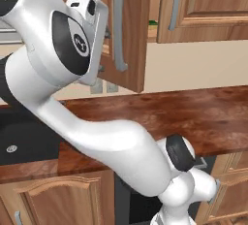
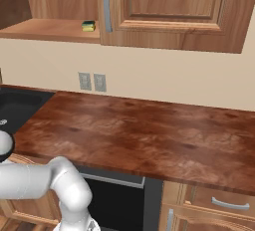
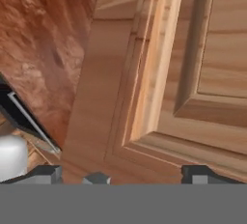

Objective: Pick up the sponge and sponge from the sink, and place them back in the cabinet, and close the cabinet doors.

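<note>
A sponge (image 2: 88, 26), dark green over yellow, lies on the cabinet (image 2: 45, 30) shelf near its front edge; a sliver of the sponge (image 1: 153, 24) shows between the two cabinet doors. The left door (image 1: 131, 35) stands swung out, its grey handle facing me. My hand is raised just left of that door. In the hand view my gripper (image 3: 126, 175) is open, fingertips (image 3: 201, 173) spread wide, right up against the door's raised panel (image 3: 212, 49) with nothing between them. The right door (image 2: 172, 11) covers the cabinet's right part. The black sink (image 1: 19, 141) lies low at the left.
A brown wooden counter (image 2: 139, 130) runs below the cabinet. Two wall outlets (image 2: 92, 81) sit above it. Lower cabinets with arched panels (image 1: 53, 200) and a dark appliance front (image 2: 117, 202) lie under the counter edge.
</note>
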### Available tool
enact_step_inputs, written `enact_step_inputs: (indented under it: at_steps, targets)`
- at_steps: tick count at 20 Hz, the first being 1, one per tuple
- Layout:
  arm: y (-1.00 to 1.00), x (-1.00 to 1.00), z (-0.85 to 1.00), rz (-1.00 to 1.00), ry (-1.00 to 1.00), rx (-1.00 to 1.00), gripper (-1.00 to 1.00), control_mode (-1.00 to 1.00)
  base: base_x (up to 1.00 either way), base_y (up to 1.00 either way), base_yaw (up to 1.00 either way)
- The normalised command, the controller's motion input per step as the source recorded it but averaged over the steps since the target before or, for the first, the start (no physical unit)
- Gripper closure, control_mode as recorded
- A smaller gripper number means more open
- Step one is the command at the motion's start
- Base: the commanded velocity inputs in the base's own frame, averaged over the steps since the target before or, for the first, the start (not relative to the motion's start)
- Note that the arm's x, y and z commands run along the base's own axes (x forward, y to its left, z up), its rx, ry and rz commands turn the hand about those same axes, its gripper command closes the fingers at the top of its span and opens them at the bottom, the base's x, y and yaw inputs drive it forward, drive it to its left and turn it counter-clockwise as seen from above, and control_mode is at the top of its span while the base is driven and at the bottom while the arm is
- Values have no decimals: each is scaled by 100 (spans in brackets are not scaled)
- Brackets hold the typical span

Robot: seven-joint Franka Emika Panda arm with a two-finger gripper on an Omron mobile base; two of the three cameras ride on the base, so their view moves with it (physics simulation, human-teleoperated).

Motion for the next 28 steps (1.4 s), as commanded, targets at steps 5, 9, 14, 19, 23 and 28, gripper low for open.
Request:
enact_step_inputs:
  at_steps: [5, 9, 14, 19, 23, 28]
  targets:
    - [-40, 50, -22, -3, 0, 6, -100, -100, 0, 0, 0]
    - [-41, 43, -32, 0, -6, 3, -100, -100, 0, 0, 0]
    - [-41, 43, -27, 0, -18, 4, -100, -100, 0, 0, 0]
    - [-44, 47, -18, 0, -19, 7, -100, -100, 0, 0, 0]
    - [-45, 46, -5, -1, -7, 9, -100, -100, 0, 0, 0]
    - [-43, 44, 0, -2, 0, 7, -100, -100, 0, 0, 0]
